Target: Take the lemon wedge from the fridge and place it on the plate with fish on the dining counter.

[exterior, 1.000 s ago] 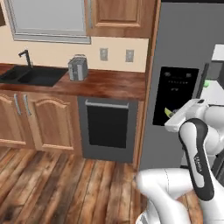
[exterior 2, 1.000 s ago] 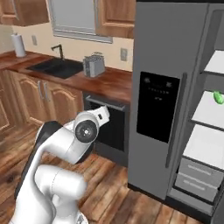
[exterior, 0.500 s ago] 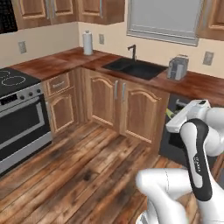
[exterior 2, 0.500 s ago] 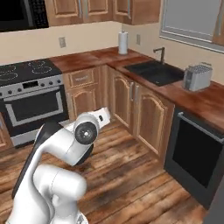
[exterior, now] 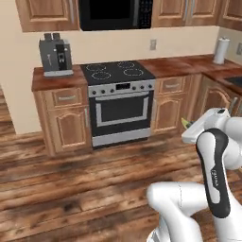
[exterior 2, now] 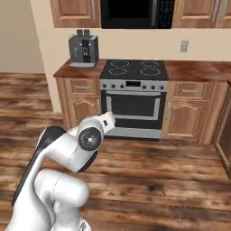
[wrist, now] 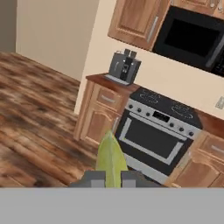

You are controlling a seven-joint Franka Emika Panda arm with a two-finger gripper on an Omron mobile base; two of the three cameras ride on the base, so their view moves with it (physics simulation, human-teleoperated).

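Item: lemon wedge (wrist: pixel 110 159), yellow-green, clamped between the two dark fingers (wrist: pixel 93 178), its pointed end sticking out past their tips. In the left base view its tip (exterior: pixel 185 124) peeks out just beyond the white hand.

Surroundings, left to right, all well apart from the fingers:
- Bare beige wall and wood-plank floor (wrist: pixel 30 109), below and left of the fingers.
- Coffee machine (wrist: pixel 124 66) (grey, dark front) standing on a reddish-brown countertop (wrist: pixel 101 79) above wooden cabinets, ahead and left.
- Stove (wrist: pixel 159 127), black cooktop with four burners, steel front, dark oven window, straight ahead of the wedge.
- Microwave (wrist: pixel 193 37), black, set among the upper cabinets above the stove.
- Paper-towel roll (exterior: pixel 220 50), upright on the countertop, far right.
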